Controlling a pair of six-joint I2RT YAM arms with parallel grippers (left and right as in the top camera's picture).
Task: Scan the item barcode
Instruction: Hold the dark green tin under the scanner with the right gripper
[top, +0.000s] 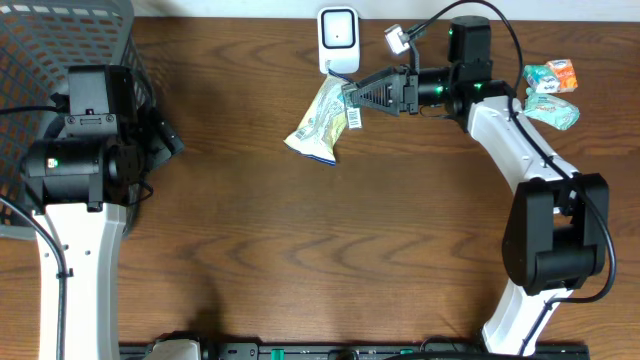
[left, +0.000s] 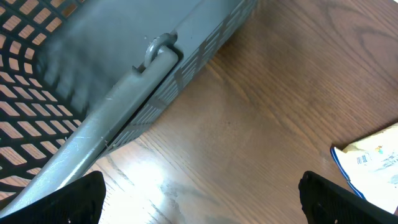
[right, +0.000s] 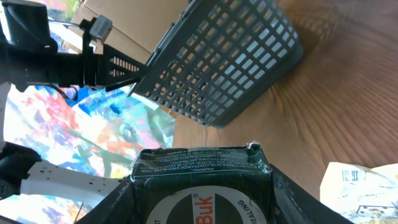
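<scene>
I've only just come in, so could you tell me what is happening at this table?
The right hand is closed on a dark green packet and holds it close to the white scanner at the far edge of the table. A yellowish pouch lies on the table just beside it. The left hand hangs open next to the grey basket, holding nothing. More snack packets lie near the right arm.

A dark brown wooden surface (top: 300, 250) is shown. A grey slotted basket (top: 40, 40) is set at its far left. A white scanner (top: 338, 35) is stood at the far middle, and a yellow-green packet (top: 320, 125) is laid just on its near side. Two teal snack packets (top: 552, 78) are laid at the far right.
</scene>
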